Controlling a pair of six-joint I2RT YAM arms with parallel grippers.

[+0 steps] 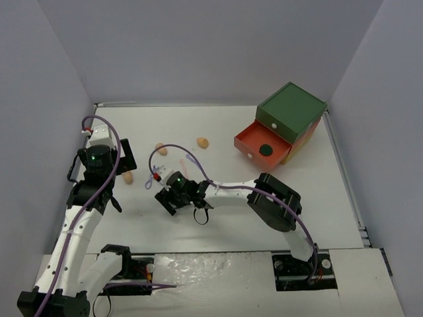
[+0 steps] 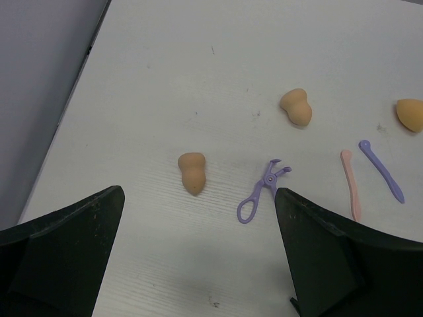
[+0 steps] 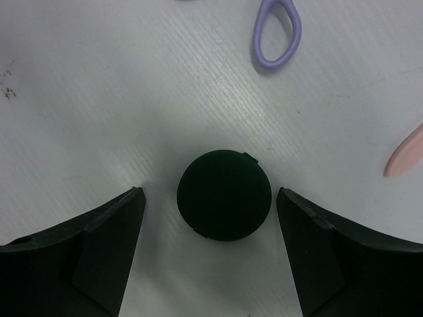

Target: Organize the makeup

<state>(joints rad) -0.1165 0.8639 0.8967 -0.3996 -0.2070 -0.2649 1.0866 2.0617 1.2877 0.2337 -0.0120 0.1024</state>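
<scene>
A dark green round disc (image 3: 225, 195) lies flat on the table between the fingers of my right gripper (image 3: 210, 194), which is open and touches neither side of it. From above, my right gripper (image 1: 183, 206) hides that disc. My left gripper (image 2: 198, 198) is open and empty high over the table, well short of a tan sponge (image 2: 192, 173). A lilac scissor-like tool (image 2: 261, 191) lies beside that sponge, its loop (image 3: 276, 33) also showing in the right wrist view. Farther off lie a pink stick (image 2: 350, 185), a lilac stick (image 2: 381, 170) and two more sponges (image 2: 295, 107) (image 2: 410, 113).
The drawer chest (image 1: 291, 109) stands at the back right with its orange drawer (image 1: 251, 142) pulled out; another dark green disc (image 1: 266, 149) lies in it. Grey walls close in the table on the left, back and right.
</scene>
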